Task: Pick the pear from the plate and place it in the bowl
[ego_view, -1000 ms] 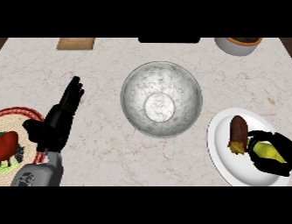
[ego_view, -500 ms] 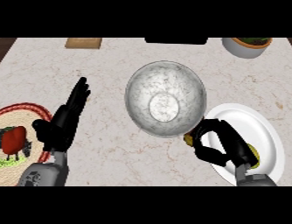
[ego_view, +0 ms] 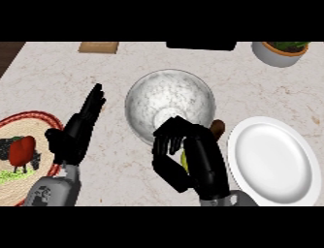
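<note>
My right hand is curled round the pear, whose brown top and a yellow-green sliver show between the fingers. The hand hangs over the near rim of the grey marbled bowl at the counter's middle. To the hand's right the white plate lies bare. At the left my left hand rests open, fingers straight and pointing away from me.
A round woven mat with a red rim at the left carries a cow picture and a red fruit. At the far right stands a white pot with greens; a wooden board and a dark object lie along the far edge.
My right hand has lifted the pear off the white plate and carried it left to the bowl's near rim. The left hand has kept its pose.
</note>
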### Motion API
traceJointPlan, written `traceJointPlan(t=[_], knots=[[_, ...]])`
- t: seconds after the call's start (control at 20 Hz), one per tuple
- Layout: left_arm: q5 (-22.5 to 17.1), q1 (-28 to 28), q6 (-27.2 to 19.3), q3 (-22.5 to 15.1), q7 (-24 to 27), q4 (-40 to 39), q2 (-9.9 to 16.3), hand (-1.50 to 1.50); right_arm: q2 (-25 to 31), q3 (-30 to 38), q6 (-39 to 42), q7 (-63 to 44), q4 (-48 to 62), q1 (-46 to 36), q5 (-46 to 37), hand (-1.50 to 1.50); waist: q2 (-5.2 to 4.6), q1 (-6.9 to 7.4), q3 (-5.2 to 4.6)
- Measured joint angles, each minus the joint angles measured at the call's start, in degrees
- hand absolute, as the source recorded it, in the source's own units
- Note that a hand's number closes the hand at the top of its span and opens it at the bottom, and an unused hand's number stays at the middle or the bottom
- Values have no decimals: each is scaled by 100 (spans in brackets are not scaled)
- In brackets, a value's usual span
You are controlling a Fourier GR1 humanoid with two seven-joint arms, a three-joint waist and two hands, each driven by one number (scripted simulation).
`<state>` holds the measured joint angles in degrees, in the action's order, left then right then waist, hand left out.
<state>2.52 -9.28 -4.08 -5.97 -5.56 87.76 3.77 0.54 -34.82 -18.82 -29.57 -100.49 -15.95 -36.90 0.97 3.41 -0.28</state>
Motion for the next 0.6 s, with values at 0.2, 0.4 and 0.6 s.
traceJointPlan(t=[0.2,0.4,0.6], knots=[[-2,-27,-7,25,-11,-48,0,0,-33,-617,-765,-838,71,-756,-858,150,13,-24,-12],[-5,-81,-34,67,-9,-119,-11,0,-43,-946,-976,-1967,217,-1613,-1543,150,20,-67,-18],[-27,-120,-18,120,40,-206,6,0,-31,-988,-744,-2947,395,-2543,-1976,150,18,-83,-18]])
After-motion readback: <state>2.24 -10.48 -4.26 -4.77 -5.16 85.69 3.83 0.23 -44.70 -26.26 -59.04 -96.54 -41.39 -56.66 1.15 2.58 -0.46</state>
